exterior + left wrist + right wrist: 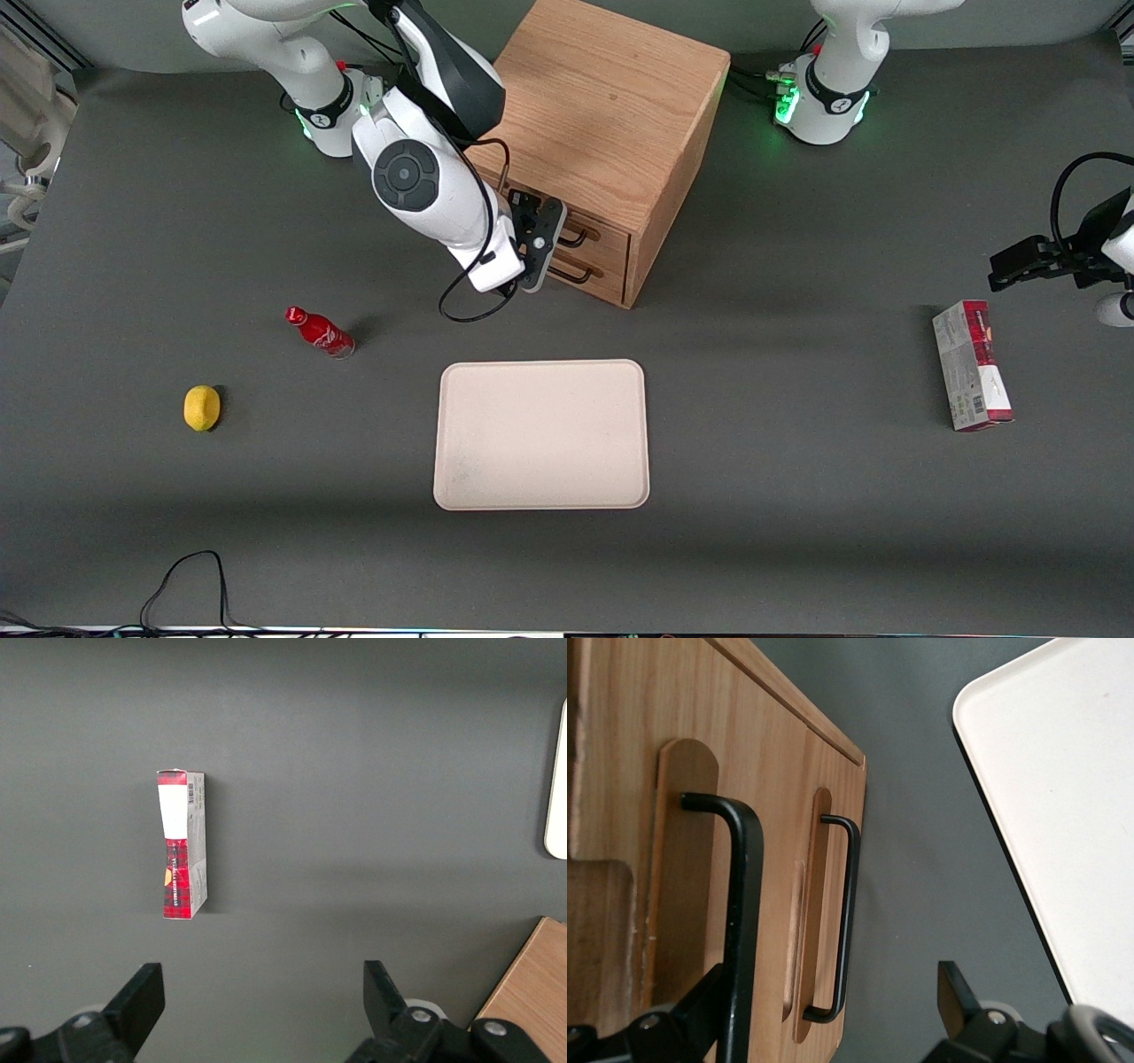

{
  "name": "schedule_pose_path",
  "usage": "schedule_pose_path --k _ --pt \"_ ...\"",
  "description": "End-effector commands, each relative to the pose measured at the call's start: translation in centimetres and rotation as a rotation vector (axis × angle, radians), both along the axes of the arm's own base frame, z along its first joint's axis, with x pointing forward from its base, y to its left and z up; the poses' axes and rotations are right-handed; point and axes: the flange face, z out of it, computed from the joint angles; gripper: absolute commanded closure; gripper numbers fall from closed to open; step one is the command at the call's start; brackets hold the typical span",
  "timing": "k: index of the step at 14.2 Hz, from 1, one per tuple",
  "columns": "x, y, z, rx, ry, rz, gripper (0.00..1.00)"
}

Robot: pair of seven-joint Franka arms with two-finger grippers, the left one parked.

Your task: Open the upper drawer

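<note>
Gripper: gripper [542, 237] parked directly in front of the cabinet [611, 115] face, fingers spread and released, gripping nothing.
Upper drawer: upper drawer [595, 232] closed, flush in the cabinet, above its twin.
Handle: upper handle [740, 921] lies beside one fingertip [700, 1014]; contact unclear.
Materials: light oak, visible grain; handles black, rounded metal bars.

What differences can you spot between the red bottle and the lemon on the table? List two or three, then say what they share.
The red bottle is red, long and narrow with a cap; the lemon is yellow, short and rounded. The bottle lies farther from the front camera than the lemon. Both rest on the table toward the working arm's end, untouched; the gripper is at the cabinet's drawer handles.
</note>
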Motion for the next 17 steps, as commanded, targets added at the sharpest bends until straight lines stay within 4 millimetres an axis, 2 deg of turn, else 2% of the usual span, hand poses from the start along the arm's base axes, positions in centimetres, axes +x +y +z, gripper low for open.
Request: schedule_pose_path --k 1,7,17 --pt "-0.2 -0.2 -0.9 0.014 -0.023 0.010 0.00" --pt "0.3 -0.3 -2.2 0.009 -0.015 0.001 0.00" --pt "1.4 -0.9 -1.4 0.024 -0.038 0.015 0.00"
